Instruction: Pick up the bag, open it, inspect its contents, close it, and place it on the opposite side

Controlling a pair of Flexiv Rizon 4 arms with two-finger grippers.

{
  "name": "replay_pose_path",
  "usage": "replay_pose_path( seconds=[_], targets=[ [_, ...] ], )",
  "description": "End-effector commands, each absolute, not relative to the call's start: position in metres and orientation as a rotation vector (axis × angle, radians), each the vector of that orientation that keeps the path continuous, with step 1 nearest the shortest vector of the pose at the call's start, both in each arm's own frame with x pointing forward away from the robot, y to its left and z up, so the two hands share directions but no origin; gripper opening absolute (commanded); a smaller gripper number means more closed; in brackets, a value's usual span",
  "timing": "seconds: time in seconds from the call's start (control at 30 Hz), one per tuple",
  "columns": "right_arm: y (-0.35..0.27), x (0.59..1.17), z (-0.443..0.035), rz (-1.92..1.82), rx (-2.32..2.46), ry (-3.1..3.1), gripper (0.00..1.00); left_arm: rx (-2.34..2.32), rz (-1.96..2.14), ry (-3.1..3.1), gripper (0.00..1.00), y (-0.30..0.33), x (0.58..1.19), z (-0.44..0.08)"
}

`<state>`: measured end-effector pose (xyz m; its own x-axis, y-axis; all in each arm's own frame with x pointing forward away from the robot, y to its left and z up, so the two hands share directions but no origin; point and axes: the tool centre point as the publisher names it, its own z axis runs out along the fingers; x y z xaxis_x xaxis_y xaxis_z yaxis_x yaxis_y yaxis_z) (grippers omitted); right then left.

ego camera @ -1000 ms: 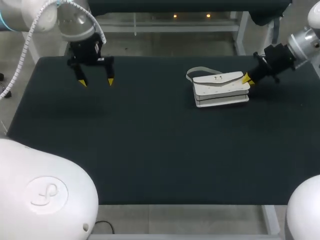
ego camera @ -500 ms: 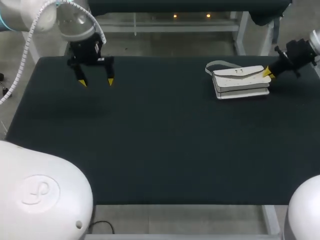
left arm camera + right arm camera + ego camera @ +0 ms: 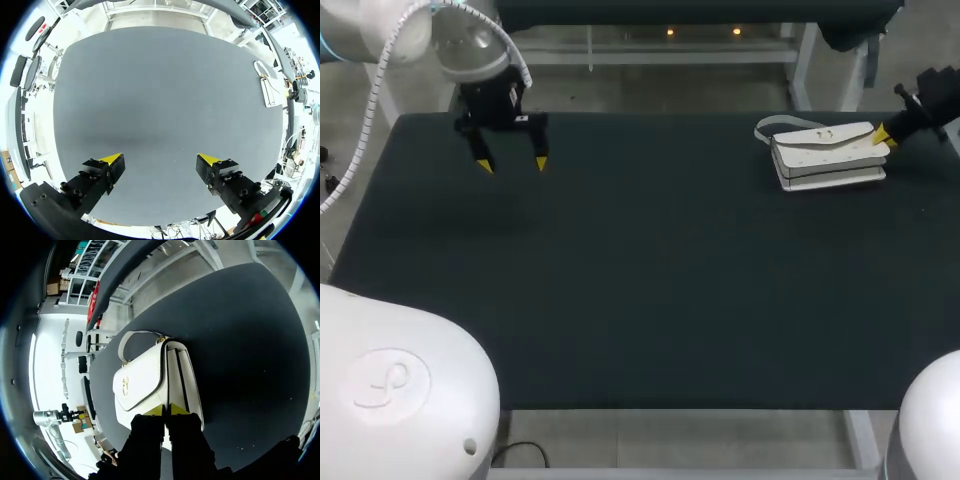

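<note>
A white handbag (image 3: 825,155) with a flap and a pale strap (image 3: 780,123) sits at the table's far right. My right gripper (image 3: 883,136) comes in from the right edge and is shut on the bag's right end. In the right wrist view the two yellow tips of the right gripper (image 3: 164,410) are pressed together on the edge of the bag (image 3: 150,380), whose flap is closed. My left gripper (image 3: 512,163) hangs open over the far left of the table, holding nothing. In its wrist view the left gripper (image 3: 160,162) stands wide apart, with the bag (image 3: 270,91) far off.
The dark table top (image 3: 640,280) stretches bare between the two arms. The bag lies close to the table's right and back edges.
My right gripper has pulled back to the right and the bag has gone with it, from right of the middle to the far right. The left arm has kept still.
</note>
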<state>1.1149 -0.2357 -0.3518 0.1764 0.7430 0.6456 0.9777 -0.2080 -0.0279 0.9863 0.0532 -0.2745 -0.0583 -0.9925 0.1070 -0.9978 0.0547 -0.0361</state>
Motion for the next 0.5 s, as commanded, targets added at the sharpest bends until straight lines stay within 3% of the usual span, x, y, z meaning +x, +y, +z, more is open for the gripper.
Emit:
replay_pose_path(
  seconds=[0.03, 0.23, 0.27, 0.43, 0.5],
  targets=[
    [-0.25, 1.123, -0.355, -0.7, -1.995, -1.595, 0.0, 2.121, 0.152, -2.242, 1.0, 0.053, 0.986, -0.274],
    [-0.261, 1.123, -0.364, -0.715, -1.983, -1.566, 0.0, 2.121, 0.152, -2.242, 1.0, 0.053, 0.986, -0.274],
    [-0.261, 1.123, -0.365, -0.712, -1.983, -1.564, 0.06, 2.121, 0.152, -2.242, 1.0, 0.053, 0.986, -0.274],
    [-0.252, 1.118, -0.365, -0.707, -1.956, -1.566, 0.74, 2.121, 0.152, -2.242, 1.0, 0.053, 0.986, -0.274],
    [-0.25, 1.117, -0.365, -0.71, -1.946, -1.562, 0.76, 2.121, 0.152, -2.242, 1.0, 0.053, 0.986, -0.274]
  ],
)
